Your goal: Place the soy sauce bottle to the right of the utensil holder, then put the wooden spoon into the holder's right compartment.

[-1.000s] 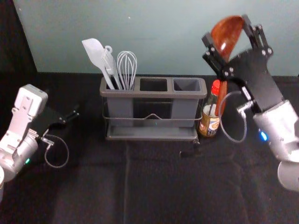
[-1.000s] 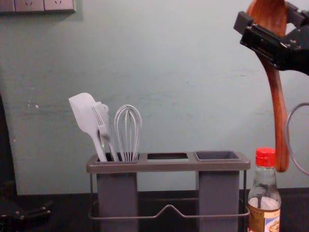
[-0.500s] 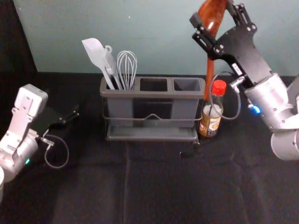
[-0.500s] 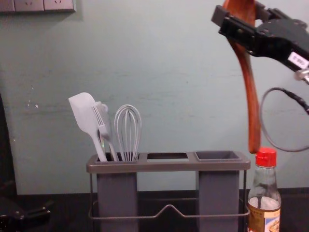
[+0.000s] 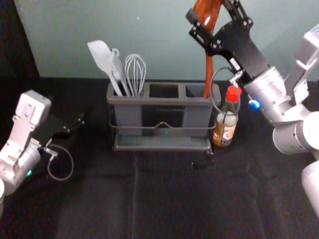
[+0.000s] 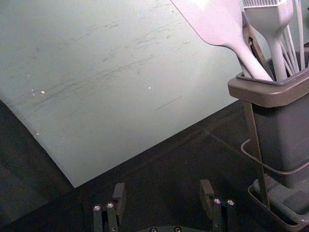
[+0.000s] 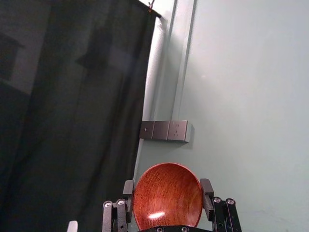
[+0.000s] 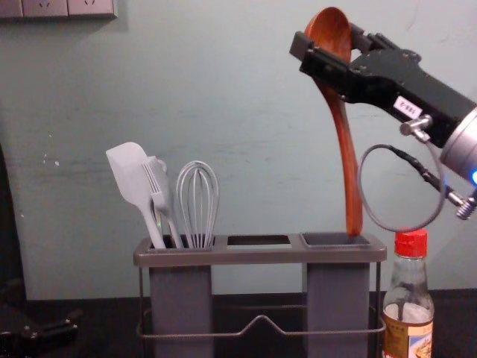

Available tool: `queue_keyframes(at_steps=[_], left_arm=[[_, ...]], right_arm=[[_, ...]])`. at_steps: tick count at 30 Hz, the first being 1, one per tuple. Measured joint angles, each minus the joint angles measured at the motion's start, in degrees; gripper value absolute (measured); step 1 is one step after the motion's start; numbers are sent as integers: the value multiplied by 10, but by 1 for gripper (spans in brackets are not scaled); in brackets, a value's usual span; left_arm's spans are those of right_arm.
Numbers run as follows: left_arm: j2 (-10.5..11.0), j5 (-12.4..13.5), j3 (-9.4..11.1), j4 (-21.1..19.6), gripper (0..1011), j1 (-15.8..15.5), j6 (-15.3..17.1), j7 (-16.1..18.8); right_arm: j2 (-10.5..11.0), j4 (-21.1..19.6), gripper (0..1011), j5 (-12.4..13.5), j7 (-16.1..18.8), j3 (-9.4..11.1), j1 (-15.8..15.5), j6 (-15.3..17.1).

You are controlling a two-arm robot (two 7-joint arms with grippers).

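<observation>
Wooden spoon [image 8: 349,164] upside down at the mouth of the utensil holder's [image 8: 261,256] right compartment [image 8: 335,240]; soy sauce bottle [image 8: 408,294] standing to the holder's right

Nearest in the head view is the dark, creased cloth of the tabletop [image 5: 164,199]. On the left, the left end effector [image 5: 81,122] is parked low, well apart from the holder, its fingers spread and grasping nothing.

Farther in, the bottle stands upright just beside the holder's right end, red cap [image 5: 233,93] on top. A thin cable loop [image 8: 361,179] from the right arm passes in front of it in the head view.

The holder stands next to the bottle, with a bent wire [image 8: 261,319] across its front. Its left compartment [image 8: 181,298] carries a pale spatula [image 8: 128,173], a brush [image 8: 158,186] and a whisk [image 8: 197,201]; the middle compartment [image 5: 163,90] lies between that one and the right.

Above the holder's right side, the right end effector [image 8: 326,42] reaches in from the right, clamped on the spoon's bowl. The handle points down, slightly tilted; whether its end has dipped below the rim, I cannot tell.

Behind everything rises a pale grey-green wall [image 8: 261,97]; the right wrist view shows a dark curtain [image 7: 72,121] and a wall socket panel [image 7: 166,130].
</observation>
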Motion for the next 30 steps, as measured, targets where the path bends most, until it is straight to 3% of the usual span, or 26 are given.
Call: queue_keyframes(at_steps=[17,30], left_arm=[[0,0,0,0,1005,0,0,0],[0,0,0,0,1005,0,0,0]], right_arm=[[-29,101,840,-25,-3,-14,52,-36],[-37,150,840,-38,3,-17,48,-63]])
